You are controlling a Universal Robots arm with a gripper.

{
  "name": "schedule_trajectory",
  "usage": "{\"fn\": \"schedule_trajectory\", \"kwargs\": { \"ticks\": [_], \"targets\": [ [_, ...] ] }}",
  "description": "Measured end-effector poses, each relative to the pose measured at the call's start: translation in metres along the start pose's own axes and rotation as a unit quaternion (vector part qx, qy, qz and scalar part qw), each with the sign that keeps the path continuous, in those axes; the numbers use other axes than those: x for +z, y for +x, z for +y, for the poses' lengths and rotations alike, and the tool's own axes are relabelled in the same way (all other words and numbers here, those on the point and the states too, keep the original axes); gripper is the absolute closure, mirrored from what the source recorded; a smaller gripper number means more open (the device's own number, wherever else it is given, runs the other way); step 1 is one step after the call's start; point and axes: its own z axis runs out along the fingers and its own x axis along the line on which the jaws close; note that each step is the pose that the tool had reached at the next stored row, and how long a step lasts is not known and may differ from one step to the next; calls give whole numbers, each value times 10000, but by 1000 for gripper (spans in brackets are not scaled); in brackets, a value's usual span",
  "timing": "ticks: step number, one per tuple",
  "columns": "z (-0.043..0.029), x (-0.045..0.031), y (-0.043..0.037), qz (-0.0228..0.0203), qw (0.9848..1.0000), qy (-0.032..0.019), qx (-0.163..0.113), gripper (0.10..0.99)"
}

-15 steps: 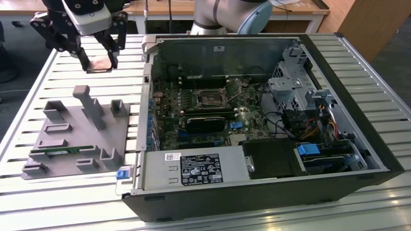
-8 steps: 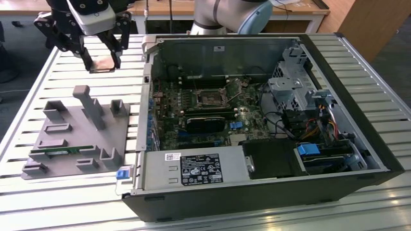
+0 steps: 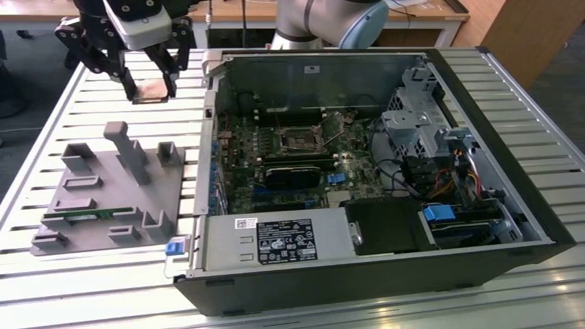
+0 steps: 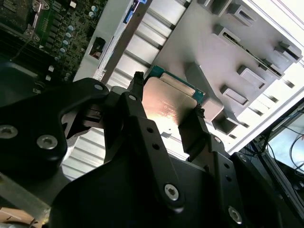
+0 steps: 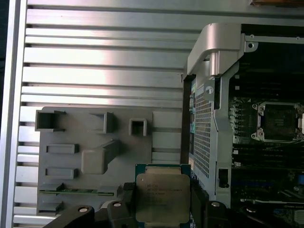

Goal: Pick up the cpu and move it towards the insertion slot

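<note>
Jaws pinch the cpu (image 5: pixel 162 197) by two opposite edges; the gripper (image 3: pixel 146 79) holds it lifted at the exterior view's upper left, over the slatted table (image 3: pixel 539 288). Pickup looks done. The insertion slot (image 3: pixel 302 139), mid-frame inside the open computer case (image 3: pixel 366 281), remains well apart.

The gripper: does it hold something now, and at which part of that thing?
Yes. The gripper holds the cpu, clamped by two opposite side edges, its silvery metal top facing the first wrist view's camera.
</note>
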Motion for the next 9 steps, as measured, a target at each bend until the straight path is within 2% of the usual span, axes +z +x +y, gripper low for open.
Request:
{"fn": "schedule_trajectory", "kwargs": {
  "ticks": [9],
  "targets": [
    [-1,0,-62,0,10000,0,0,541]
  ]
}}
